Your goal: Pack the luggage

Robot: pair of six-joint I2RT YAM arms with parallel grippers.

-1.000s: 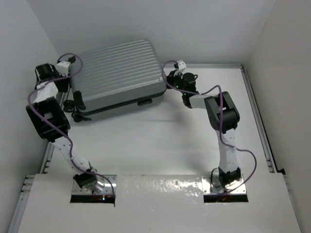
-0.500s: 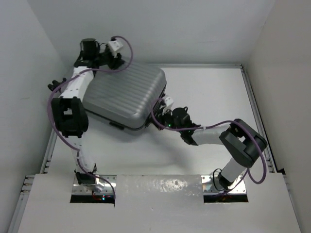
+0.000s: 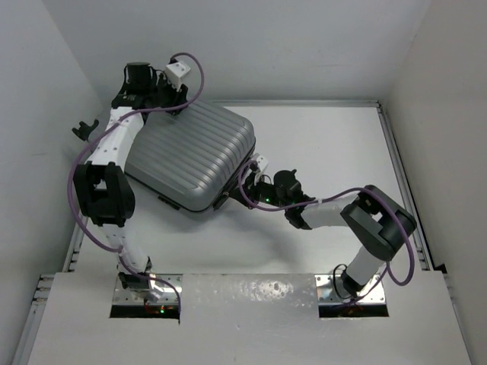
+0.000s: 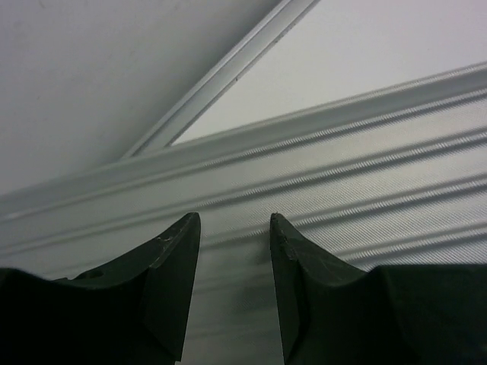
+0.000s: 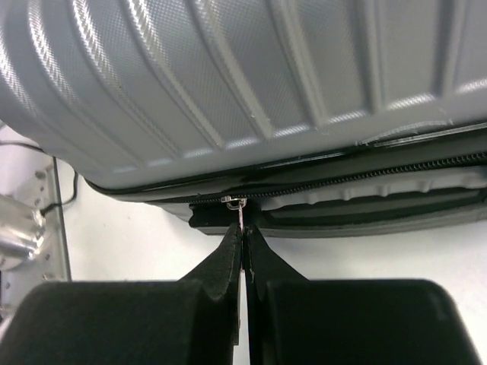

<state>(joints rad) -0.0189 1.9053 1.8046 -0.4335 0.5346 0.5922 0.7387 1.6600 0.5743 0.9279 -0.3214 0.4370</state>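
**A:** Overhead first. Where is the luggage [image 3: 194,156]?

**B:** Lying shut and flat on the table [image 3: 319,251], between the two grippers. A second ago it sat square, with its long side facing the arm bases. Now it is swung round, so one corner points toward the bases.

**A:** And the arms?

**B:** The left gripper [image 3: 163,95] was at the luggage's left end and is now over its far corner. The right gripper [image 3: 247,185] has left the right end and sits against the near-right edge.

**A:** Left wrist view?

**B:** The left gripper [image 4: 232,228] has its jaws partway apart with nothing between them. The ribbed shell of the luggage [image 4: 365,167] is just beyond the tips, but I cannot tell if they touch it.

**A:** Right wrist?

**B:** The right gripper [image 5: 243,236] has its tips pressed together on the thin zipper pull [image 5: 237,207] at the luggage's seam. The zipper [image 5: 365,179] runs off to the right of the pull, under the grey shell.

**A:** What does the turn mean for the task?

**B:** I judge it brought the seam within the right arm's reach, so the zipper is the step in hand. The left gripper looks placed to steady the shell while the pull is drawn. The inside is hidden, so I cannot tell whether anything is packed.
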